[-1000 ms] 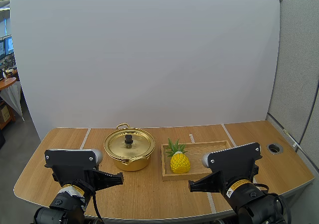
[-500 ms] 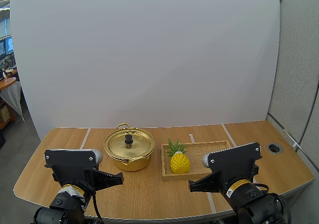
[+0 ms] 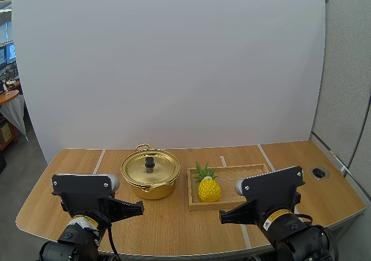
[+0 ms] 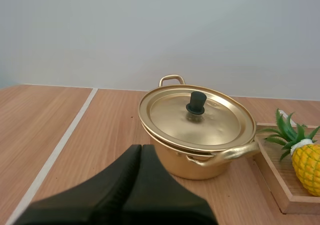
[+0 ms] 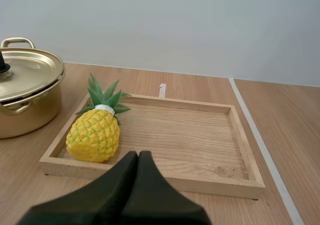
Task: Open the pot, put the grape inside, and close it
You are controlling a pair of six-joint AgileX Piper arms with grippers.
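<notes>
the wooden surface (image 3: 174, 220) runs wide under a plain white backdrop. from the high view i see the gold pot (image 3: 150, 173) standing left of centre with its lid (image 3: 149, 167) seated on the rim, and just to its right a wooden tray (image 3: 243, 177) holding a yellow pineapple (image 3: 208, 188). no grape is out on the surface; the only fruit i can find is that pineapple. my left gripper (image 3: 138, 206) and right gripper (image 3: 224, 216) both sit low at the near edge, well back from everything.

in the left wrist view my left gripper (image 4: 139, 155) has its fingers pressed together into one dark wedge, gripping nothing, aimed at the pot (image 4: 197, 135), whose lid (image 4: 197, 116) is flat and closed.

in the right wrist view my right gripper (image 5: 137, 160) is likewise closed and empty, facing the tray (image 5: 200, 150) with the pineapple (image 5: 95, 135) at its pot-side end.

a lidded pot fits either a fruit already sealed inside or a lid waiting to be lifted; i can't tell which.
</notes>
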